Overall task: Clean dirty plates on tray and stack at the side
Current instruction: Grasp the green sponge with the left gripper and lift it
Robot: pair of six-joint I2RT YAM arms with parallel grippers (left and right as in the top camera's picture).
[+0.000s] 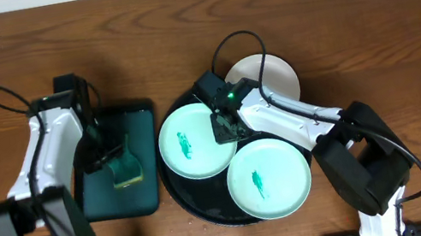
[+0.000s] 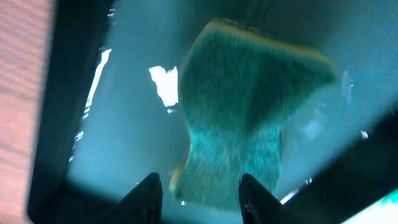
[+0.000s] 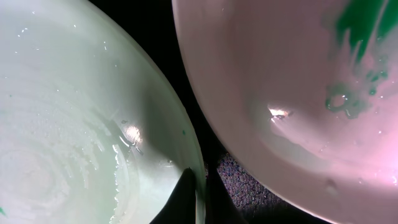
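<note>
The round black tray [image 1: 194, 197] holds two mint-green dirty plates, each with a green smear: one at its left [image 1: 195, 140], one at its front right [image 1: 268, 179]. A white plate [image 1: 264, 76] lies at the tray's back right edge. My right gripper [image 1: 223, 124] is shut on the right rim of the left mint plate [image 3: 74, 124], its jaws pinching the rim [image 3: 201, 180]. Beside it lies a pale plate [image 3: 298, 93] with a green smear. My left gripper [image 2: 200, 194] is open above a green and yellow sponge [image 2: 249, 112] on the teal tray.
The dark teal rectangular tray [image 1: 108, 201] lies left of the black tray, with the sponge [image 1: 126, 172] on it. Bare wooden table surrounds both trays. The right arm reaches in from the front right across the black tray.
</note>
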